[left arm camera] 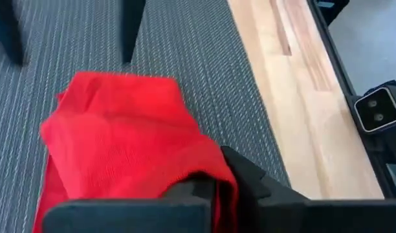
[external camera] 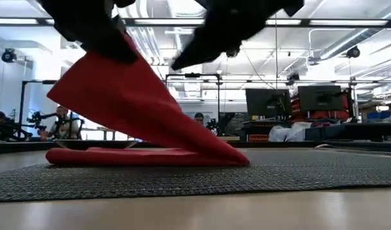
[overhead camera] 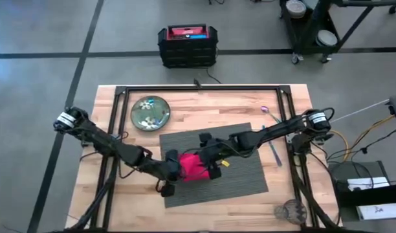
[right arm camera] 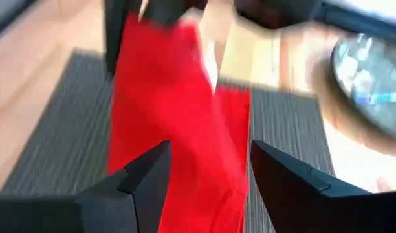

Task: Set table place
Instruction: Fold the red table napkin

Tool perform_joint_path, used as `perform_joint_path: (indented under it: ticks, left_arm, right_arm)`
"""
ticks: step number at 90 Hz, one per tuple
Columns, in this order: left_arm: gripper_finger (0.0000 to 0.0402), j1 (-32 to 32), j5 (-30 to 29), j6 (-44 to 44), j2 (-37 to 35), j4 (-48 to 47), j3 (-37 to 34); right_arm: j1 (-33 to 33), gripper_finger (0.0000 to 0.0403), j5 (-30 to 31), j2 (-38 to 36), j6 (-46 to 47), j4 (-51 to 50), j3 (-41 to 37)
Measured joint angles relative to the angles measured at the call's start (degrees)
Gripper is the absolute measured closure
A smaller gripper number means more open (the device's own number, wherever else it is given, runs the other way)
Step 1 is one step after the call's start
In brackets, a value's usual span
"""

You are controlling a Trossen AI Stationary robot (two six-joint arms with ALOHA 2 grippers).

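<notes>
Napkin point(overhead camera: 193, 167) pinched by left gripper point(left arm camera: 214, 194) over placemat point(overhead camera: 250, 169); right gripper point(right arm camera: 208, 169) wide open.

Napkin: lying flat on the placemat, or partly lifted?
Partly lifted: the left gripper holds one edge of the red napkin up, while its lower fold rests on the placemat.

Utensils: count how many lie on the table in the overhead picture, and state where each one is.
2: a purple utensil near the far right corner, and a blue utensil just right of the placemat. The arms may hide others.
</notes>
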Motion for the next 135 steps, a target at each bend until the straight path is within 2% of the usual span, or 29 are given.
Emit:
perform_joint_path:
  ticks: [18, 33, 56, 72, 91, 113, 123, 135]
  left_arm:
    - [0.0401, 0.4, -0.1, -1.2, 2.6, 0.4, 0.3]
    - [0.0401, 0.5, 0.7, -1.5, 2.7, 1.5, 0.3]
    - [0.0401, -0.5, 0.9, -1.2, 1.8, 1.3, 0.3]
    - [0.0401, -0.5, 0.9, 0.0, 1.7, 1.5, 0.3]
    - [0.0401, -0.5, 0.9, 0.0, 1.7, 0.6, 0.3]
    - [0.0402, -0.5, 0.9, 0.0, 1.7, -1.3, 0.1]
    - [0.0402, -0.5, 0.9, -0.2, 1.7, -1.4, -0.3]
    - [0.0402, -0.5, 0.9, -0.6, 1.7, -2.2, -0.7]
  right_arm:
    - [-0.1, 0.0183, -5.8, 3.4, 3.0, 1.3, -0.1]
    - [-0.5, 0.0170, -5.8, 5.7, 1.5, -0.4, 0.4]
    - [-6.1, 0.0173, -6.8, 3.1, 2.6, -2.4, 0.5]
    - [-9.2, 0.0180, -20.1, 8.7, 6.6, 2.5, 0.4]
    - [-8.4, 0.0180, -36.0, 12.9, 10.7, 6.6, 1.0]
    - [-4.4, 0.0185, -46.8, 10.8, 16.2, 6.9, 1.2]
    - [-0.7, 0.0192, -46.3, 10.7, 16.3, 5.3, 1.1]
    - [3.8, 0.0200, -38.7, 10.6, 14.8, 0.7, 1.0]
